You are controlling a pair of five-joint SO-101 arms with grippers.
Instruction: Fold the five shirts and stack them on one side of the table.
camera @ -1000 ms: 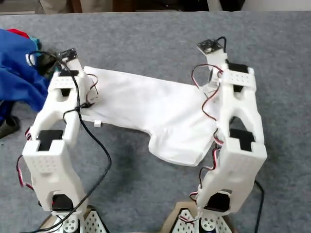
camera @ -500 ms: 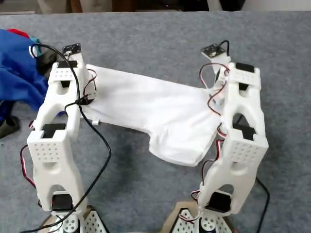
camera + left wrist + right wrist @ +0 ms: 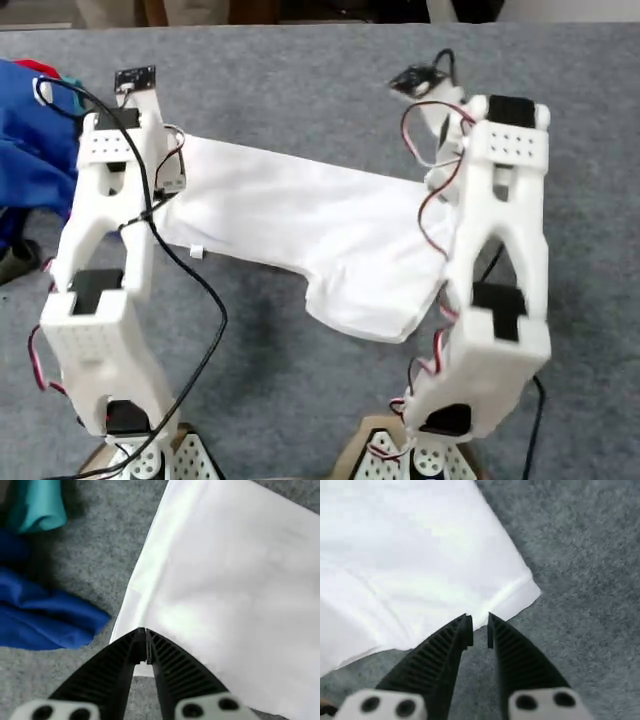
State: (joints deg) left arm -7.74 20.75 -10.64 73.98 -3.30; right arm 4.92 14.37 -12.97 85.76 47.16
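White shirt (image 3: 320, 235) lies spread flat on the grey desk (image 3: 300, 80), between the two arms. One rounded lobe of it bulges out toward the arm bases.

Left arm (image 3: 100, 260) stands over one end of the shirt, right arm (image 3: 495, 260) over the opposite end.

Left tool (image 3: 145, 647): jaws pressed together, no gap at the tips. It sits over the shirt's (image 3: 240, 580) short end, near a small tab of fabric sticking out from the hem. Cannot tell whether any cloth is caught between the tips.

Right tool (image 3: 480, 629): jaws a narrow slit apart, nothing between them. The tips are at the hem of the shirt (image 3: 410, 545), just beside its corner, with bare desk past them.

Blue cloth heap (image 3: 35, 140) lies off the shirt's left-arm end, apart from the shirt; a strip of desk shows between them in the left wrist view. Teal garment (image 3: 37, 505) lies rolled beside the blue cloth (image 3: 45, 620), on its side away from the shirt's tabbed hem.
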